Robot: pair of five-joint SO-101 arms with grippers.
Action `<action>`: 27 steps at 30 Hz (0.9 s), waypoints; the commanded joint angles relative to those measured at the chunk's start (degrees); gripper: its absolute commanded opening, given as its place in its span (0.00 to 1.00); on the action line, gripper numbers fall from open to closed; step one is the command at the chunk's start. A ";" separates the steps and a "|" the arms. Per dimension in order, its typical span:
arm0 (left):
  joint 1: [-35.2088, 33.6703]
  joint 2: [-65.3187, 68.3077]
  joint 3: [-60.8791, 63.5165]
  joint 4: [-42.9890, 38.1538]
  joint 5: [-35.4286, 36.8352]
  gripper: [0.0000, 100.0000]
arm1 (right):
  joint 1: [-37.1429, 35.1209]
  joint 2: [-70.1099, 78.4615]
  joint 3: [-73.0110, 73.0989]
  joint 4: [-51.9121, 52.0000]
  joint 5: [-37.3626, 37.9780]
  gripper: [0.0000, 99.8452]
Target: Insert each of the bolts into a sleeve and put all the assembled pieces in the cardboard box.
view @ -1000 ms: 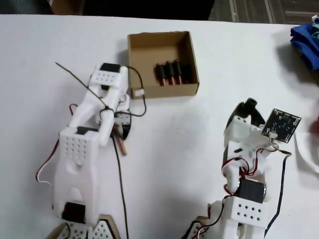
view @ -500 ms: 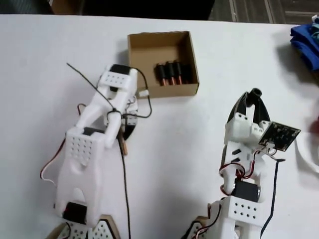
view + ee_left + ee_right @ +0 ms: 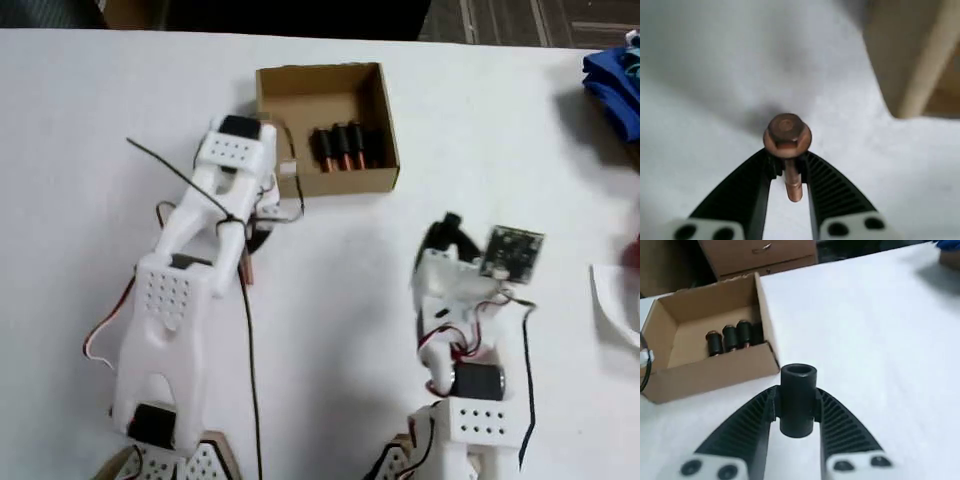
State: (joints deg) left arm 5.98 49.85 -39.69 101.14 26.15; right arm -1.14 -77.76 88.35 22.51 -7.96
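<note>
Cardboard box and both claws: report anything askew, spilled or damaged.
Nothing stands out. The assembled pieces lie side by side in the cardboard box, the left claw grips a bolt by its shank, and the right claw holds a sleeve.

A: What carries everything?
B: A white table, seen from above.
A: What rests directly on it?
B: An open cardboard box at 12 o'clock. A blue cloth at 2 o'clock, cut off by the edge. A white curved object at 3 o'clock, too cropped to name. The left arm stands at 7 o'clock and the right arm at 5 o'clock.
</note>
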 commanded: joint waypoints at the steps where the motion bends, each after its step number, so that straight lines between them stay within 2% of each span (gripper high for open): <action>1: -0.35 -0.44 -2.15 0.44 0.62 0.03 | -2.42 -1.63 -0.79 1.10 0.53 0.02; 8: -0.26 7.21 -1.98 0.88 0.62 0.03 | -2.33 -1.63 -0.79 0.92 0.53 0.02; 14: -0.62 7.21 -2.33 0.88 -2.46 0.03 | -2.33 -1.63 -0.79 0.92 0.53 0.02; 20: -0.79 7.30 -2.86 0.35 -2.11 0.20 | -2.33 -1.63 -0.79 0.66 0.53 0.02; 22: -1.49 7.30 -4.00 0.44 -2.11 0.23 | -2.33 -1.63 -0.79 0.66 0.53 0.02; 27: -3.52 7.74 -8.04 0.70 -2.11 0.17 | -2.33 -1.63 -0.79 0.66 0.53 0.02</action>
State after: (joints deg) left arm 2.55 57.05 -44.18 101.93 24.22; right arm -2.99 -77.76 88.35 23.38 -7.96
